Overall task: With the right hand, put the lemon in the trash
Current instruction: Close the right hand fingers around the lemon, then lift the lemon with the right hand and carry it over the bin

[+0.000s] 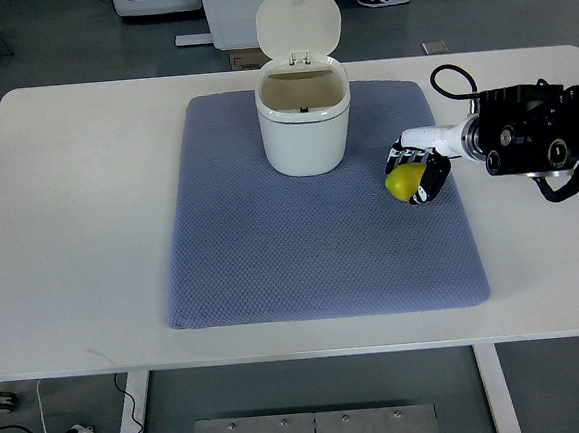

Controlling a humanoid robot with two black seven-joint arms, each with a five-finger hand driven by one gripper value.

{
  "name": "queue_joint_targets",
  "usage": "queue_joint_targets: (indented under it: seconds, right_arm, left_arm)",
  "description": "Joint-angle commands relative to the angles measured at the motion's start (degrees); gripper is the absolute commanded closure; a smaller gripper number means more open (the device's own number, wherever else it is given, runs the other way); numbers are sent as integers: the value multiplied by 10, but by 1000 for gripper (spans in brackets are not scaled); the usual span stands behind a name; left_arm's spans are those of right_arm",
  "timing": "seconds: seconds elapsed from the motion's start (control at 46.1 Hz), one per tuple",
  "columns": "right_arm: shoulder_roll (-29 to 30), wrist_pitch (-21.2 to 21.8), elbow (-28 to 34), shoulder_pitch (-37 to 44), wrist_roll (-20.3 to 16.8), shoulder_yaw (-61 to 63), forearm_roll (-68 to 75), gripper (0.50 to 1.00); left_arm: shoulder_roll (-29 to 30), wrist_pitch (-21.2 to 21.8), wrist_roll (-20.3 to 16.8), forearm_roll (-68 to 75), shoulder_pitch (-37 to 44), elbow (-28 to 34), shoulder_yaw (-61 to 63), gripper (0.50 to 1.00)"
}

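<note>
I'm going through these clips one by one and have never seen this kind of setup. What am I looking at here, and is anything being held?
One camera looks steeply down from the robot's own side onto a white table. The black machinery at the right edge is the robot's right arm, ending in a fingered right hand. Its fingers are curled around a yellow lemon, just above a blue-grey mat. At the mat's far end stands a small white trash bin with its lid flipped open. The left arm is out of view.
</note>
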Motion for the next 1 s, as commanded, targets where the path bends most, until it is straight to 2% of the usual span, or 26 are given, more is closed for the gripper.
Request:
queue_joint_targets:
  seconds: [0.0, 0.043, 0.239, 0.326, 0.543, 0.977]
  right_arm:
    - [0, 0, -1, 0, 0, 0, -1, 814]
    - [0, 0, -3, 0, 0, 0, 0, 829]
    - [0, 0, -3, 1, 2, 0, 0, 958]
    - [-1, 0, -3, 3, 2, -1, 0, 1000]
    - [-12, 0, -3, 26, 4, -11, 0, 1000]
    - [-77, 16, -4, 125, 11, -25, 5, 1000]
  left_arm:
    - [0, 0, 0, 0, 0, 0, 0, 500]
    - [0, 0, 0, 0, 0, 0, 0, 500]
    - [0, 0, 0, 0, 0, 0, 0, 500]
    - [0, 0, 0, 0, 0, 0, 0, 500]
    - [0, 0, 0, 0, 0, -1, 0, 500]
    - [0, 0, 0, 0, 0, 0, 0, 500]
